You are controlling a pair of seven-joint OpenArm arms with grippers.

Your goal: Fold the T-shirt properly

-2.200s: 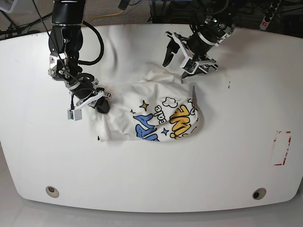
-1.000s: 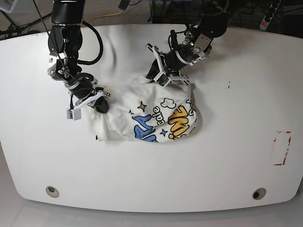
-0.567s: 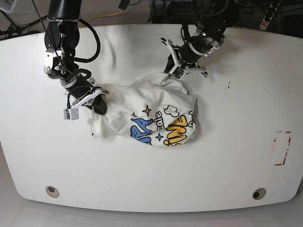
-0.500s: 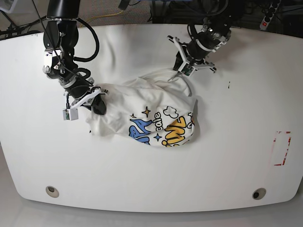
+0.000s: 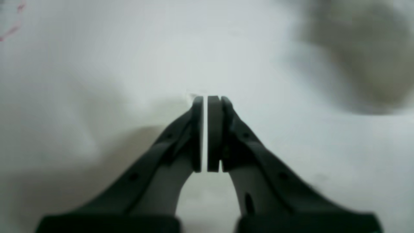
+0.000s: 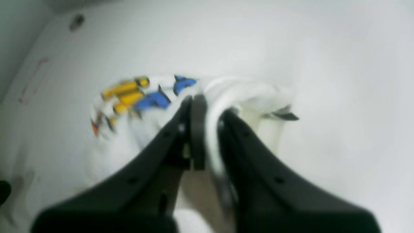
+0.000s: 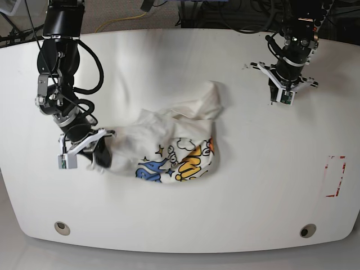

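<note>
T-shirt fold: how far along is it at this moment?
Nothing looks folded: the T-shirt lies crumpled, print up, on the table. In hand: the right gripper is shut on its edge; the left gripper is shut, empty, clear of the cloth. Spreading it flat and every fold remain.

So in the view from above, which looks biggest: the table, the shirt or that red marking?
1. Table, by far the largest.
2. T-shirt, crumpled mid-table.
3. Red marking near the edge, smallest.

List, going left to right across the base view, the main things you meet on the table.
Right gripper → T-shirt → left gripper → red marked rectangle.
</note>
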